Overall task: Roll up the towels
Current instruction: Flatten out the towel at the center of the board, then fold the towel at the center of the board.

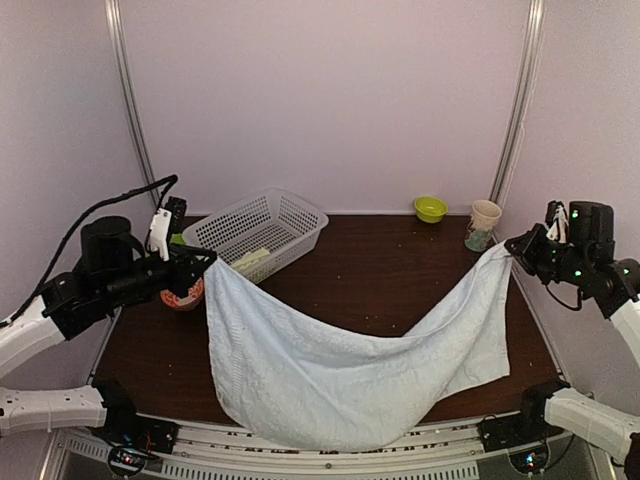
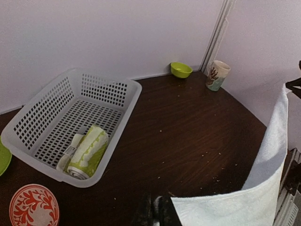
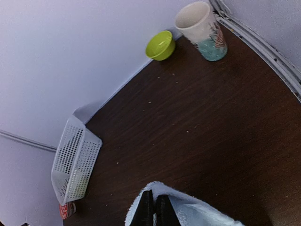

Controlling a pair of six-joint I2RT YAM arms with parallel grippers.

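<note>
Above dark wooden table (image 1: 400, 270), soft textured pale blue towel (image 1: 330, 380), sagging crescent

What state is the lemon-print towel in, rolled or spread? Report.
Rolled. The lemon-print towel lies as a compact cylinder inside the white basket, not spread flat.

Left end effector (image 1: 209, 262), right end effector (image 1: 511, 249) raised, clamped.

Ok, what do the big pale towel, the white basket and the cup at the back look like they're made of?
The pale blue towel looks like soft cloth, probably cotton terry: it sags, matte and nubbly. The white basket: moulded plastic, slightly glossy, regular grid of holes. The cup: printed, matte; paper or plastic, can't tell.
</note>
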